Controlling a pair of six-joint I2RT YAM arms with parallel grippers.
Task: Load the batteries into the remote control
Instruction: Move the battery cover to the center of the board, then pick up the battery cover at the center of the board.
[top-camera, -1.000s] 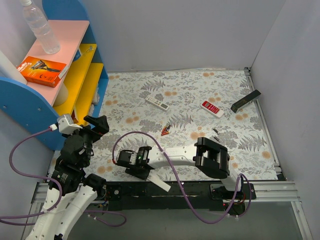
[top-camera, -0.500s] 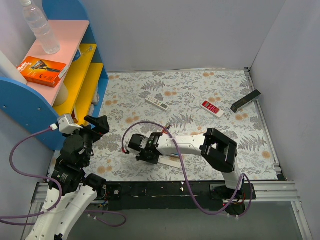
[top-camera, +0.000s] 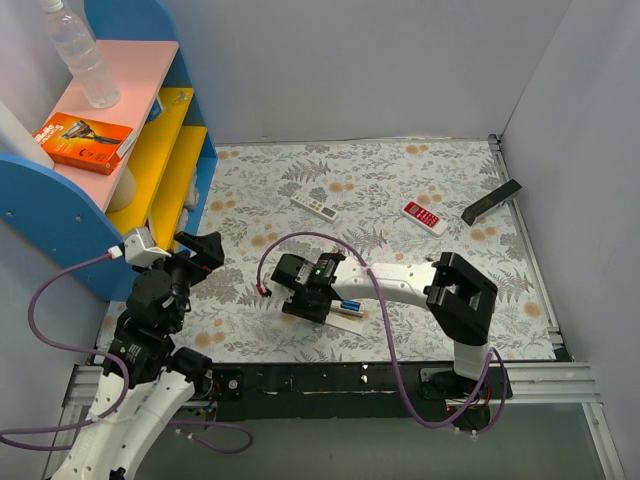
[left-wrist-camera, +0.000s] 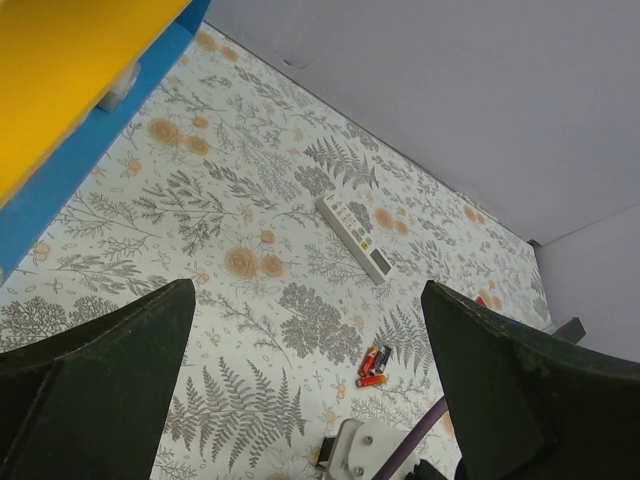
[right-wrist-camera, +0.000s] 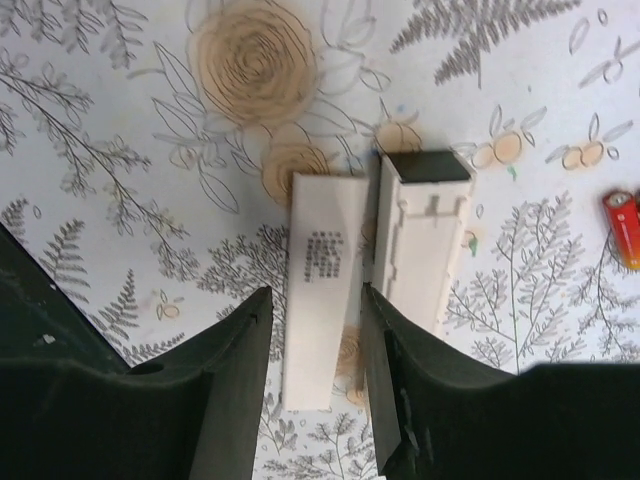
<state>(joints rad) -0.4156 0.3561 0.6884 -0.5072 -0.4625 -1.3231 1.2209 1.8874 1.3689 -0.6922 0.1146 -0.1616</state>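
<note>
The white remote control (right-wrist-camera: 425, 245) lies on the patterned table with its dark end (right-wrist-camera: 428, 165) away from me and its battery bay uncovered and white inside. Its back cover (right-wrist-camera: 320, 290), with small print on it, lies beside it on the left. My right gripper (right-wrist-camera: 315, 300) is open and straddles the cover, with a gap at the left finger. In the top view the right gripper (top-camera: 318, 298) is over the white pieces (top-camera: 347, 314), and a small blue bit (top-camera: 350, 305) shows there, perhaps the batteries. My left gripper (left-wrist-camera: 310, 400) is wide open and empty at the table's left (top-camera: 200, 250).
Red-orange pieces (top-camera: 330, 260) lie just beyond the remote and also show in the left wrist view (left-wrist-camera: 372, 365). A short white button remote (top-camera: 314, 207), a red remote (top-camera: 424, 217), a black bar (top-camera: 491, 202) and tiny dark cylinders (top-camera: 431, 265) lie farther back. A coloured shelf (top-camera: 160, 150) stands at the left.
My right gripper has swung from the table's near edge out over the table, carrying a white piece. That piece now lies on the table. The left arm has barely moved.
</note>
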